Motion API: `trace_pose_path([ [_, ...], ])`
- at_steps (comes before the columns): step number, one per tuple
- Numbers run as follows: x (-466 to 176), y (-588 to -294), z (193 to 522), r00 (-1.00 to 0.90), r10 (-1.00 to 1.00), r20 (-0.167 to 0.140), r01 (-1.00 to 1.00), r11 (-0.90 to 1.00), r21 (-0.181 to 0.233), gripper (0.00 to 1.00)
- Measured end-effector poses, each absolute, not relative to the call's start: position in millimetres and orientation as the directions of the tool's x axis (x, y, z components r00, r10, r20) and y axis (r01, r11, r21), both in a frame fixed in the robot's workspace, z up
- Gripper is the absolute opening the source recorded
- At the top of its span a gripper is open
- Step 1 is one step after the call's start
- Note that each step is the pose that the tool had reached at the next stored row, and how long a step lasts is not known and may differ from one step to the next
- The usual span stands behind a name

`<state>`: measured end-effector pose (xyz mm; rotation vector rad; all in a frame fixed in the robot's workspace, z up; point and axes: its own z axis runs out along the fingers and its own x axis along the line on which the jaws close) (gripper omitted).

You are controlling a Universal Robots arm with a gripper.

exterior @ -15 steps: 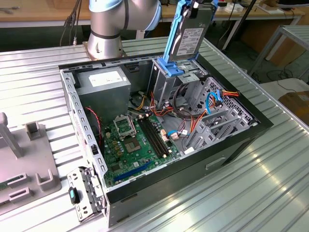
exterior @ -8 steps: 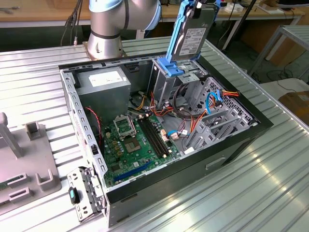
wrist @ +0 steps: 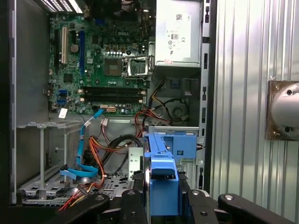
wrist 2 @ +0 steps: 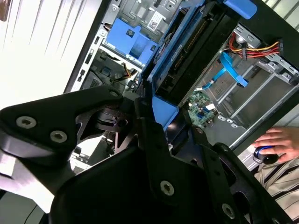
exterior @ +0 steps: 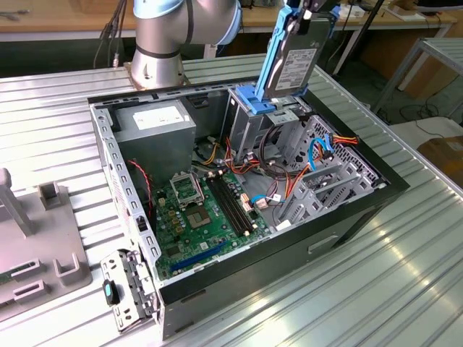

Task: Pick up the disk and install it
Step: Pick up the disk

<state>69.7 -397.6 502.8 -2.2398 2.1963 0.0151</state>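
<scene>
— Ribbed metal table (exterior: 405, 275) runs across the whole scene. An open computer case (exterior: 347, 224) lies on its side on it. Behind the case stands the silver base of the robot arm (exterior: 163, 43).

— Where is the disk?

— The disk (exterior: 293, 61) hangs upright over the far end of the case. Its grey labelled face is towards the exterior view, and the bright blue carrier runs along its edges. Its lower end is at the top of the metal drive cage (exterior: 249, 126), just beside the cage's blue latch (exterior: 253, 101). I cannot tell whether the disk touches the cage.

— And the pincer?

— The gripper (exterior: 309, 11) is clamped on the disk's upper end, at the top edge of the exterior view. In the first wrist view, its black fingers (wrist: 131, 205) press against either side of the blue carrier. The disk sits between them, in line with the blue latch beyond it.

— What is inside the case?

— A green motherboard (exterior: 202, 210) lies on the floor of the case. A grey power supply (exterior: 155, 123) sits in the back corner, at the exterior view's left. Red, orange and blue cables (exterior: 322, 148) run beside the cage.

— Is anyone nearby?

— In the second wrist view, a person's hand (wrist 2: 275, 140) rests on a dark mouse (wrist 2: 264, 155) beyond the case.
</scene>
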Motion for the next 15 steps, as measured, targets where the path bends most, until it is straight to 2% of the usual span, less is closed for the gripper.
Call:
trace_pose_path([
  [15, 70, -440, 503, 0.020, -1.000, 0.008, -1.000, -0.020, 0.004, 0.37],
])
